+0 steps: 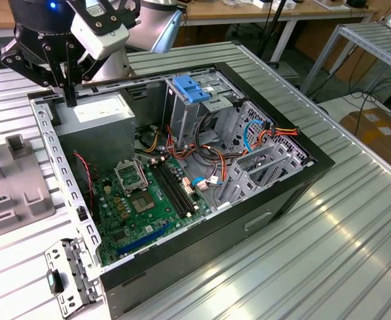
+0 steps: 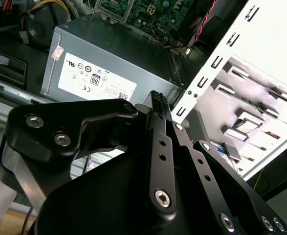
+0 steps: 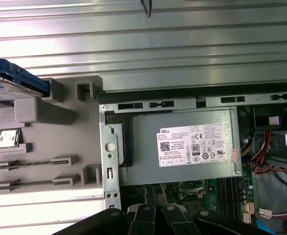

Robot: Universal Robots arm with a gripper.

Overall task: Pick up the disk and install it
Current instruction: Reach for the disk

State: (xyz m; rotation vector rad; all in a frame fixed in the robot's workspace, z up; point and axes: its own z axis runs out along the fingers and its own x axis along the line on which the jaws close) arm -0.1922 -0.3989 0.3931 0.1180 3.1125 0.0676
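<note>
The disk (image 3: pixel 4 90), blue along its edge, lies on one end of a grey fixture (image 3: pixel 45 142) in the first wrist view. We find it outside the computer case, resting on that fixture and apart from the jaws.

In the exterior view we record, from the left:
- The fixture (image 1: pixel 28 197) stands on the table (image 1: pixel 328 253) at nine o'clock of the open computer case (image 1: pixel 262 220), just beside its perforated metal edge.
- The gripper (image 1: pixel 69 93) hangs at about eleven o'clock of the case, above the corner of the grey power supply (image 1: pixel 98 110) nearest the fixture. We judge the jaws to be together and holding nothing. In the second wrist view the gripper (image 2: pixel 155 100) points down at the labelled power supply (image 2: pixel 99 78).
- The green motherboard (image 1: pixel 138 207) lies on the case floor at seven o'clock.
- A blue bracket (image 1: pixel 190 90) tops the metal cage at twelve o'clock.
</note>
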